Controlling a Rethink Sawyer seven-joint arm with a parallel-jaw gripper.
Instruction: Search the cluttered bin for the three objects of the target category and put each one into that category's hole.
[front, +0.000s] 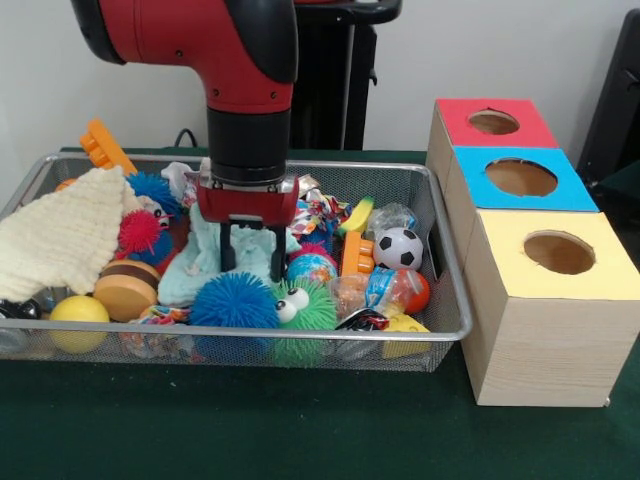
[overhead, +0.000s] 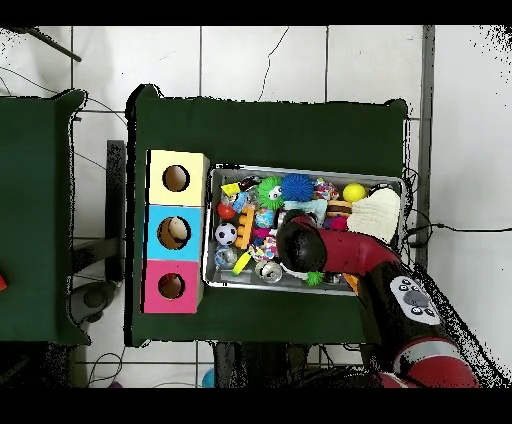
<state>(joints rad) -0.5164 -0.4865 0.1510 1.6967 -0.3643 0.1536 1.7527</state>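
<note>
The wire mesh bin (front: 448, 290) sits on the green table, full of toys; it also shows in the overhead view (overhead: 208, 232). My gripper (front: 253, 268) hangs low inside the bin's middle. It is open, with a finger on each side of a fold of pale teal cloth (front: 195, 268). The red-surrounded hole (front: 493, 122) is on the farthest of three wooden boxes right of the bin; in the overhead view it (overhead: 171, 286) is the lowest box. There my arm (overhead: 335, 252) covers the gripper.
Around the gripper lie a blue spiky ball (front: 233, 300), a green spiky ball with eyes (front: 308, 306), a small soccer ball (front: 398, 248), a yellow ball (front: 78, 312) and a cream cloth (front: 60, 240). Blue-surrounded (front: 521, 177) and yellow-surrounded (front: 559, 252) holes sit nearer the camera.
</note>
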